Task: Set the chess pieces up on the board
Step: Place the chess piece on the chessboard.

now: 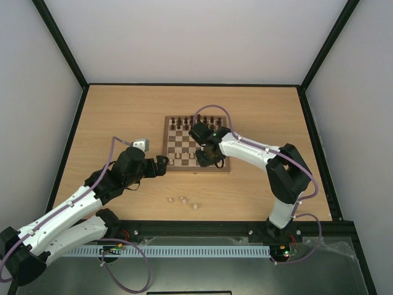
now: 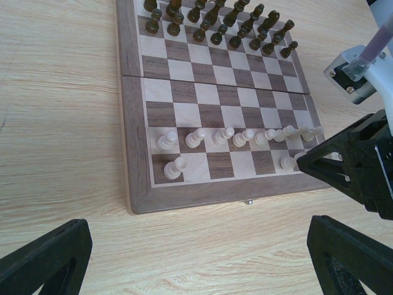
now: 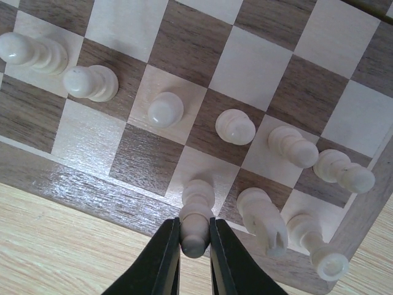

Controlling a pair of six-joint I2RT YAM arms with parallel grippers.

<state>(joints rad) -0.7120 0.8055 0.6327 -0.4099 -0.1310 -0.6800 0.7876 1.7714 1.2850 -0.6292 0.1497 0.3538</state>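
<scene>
at the near edge of the board (image 1: 166,142), the right gripper (image 3: 195,249) is pinched narrow on the head of a pale piece (image 3: 196,206), one finger on each side. that piece stands upright on a cream square of the nearest row, close to the brown border. just beside it in the same row stand two more pale pieces, the closer one (image 3: 263,218) with a notched top. one row further in, a line of pale pawns (image 3: 166,110) runs across the board. from above, the right gripper (image 1: 206,157) hangs over the near right part of the board, arm reaching in from the right. off the board's left side, the left gripper (image 1: 163,166) hovers over the table (image 1: 123,117), fingers spread wide and holding nothing; its own camera shows the two dark fingers (image 2: 46,258) far apart at the bottom corners. the dark pieces (image 2: 215,24) fill the two far rows. four loose pale pieces (image 1: 183,200) lie on the table, near the front edge and well apart from the board.
</scene>
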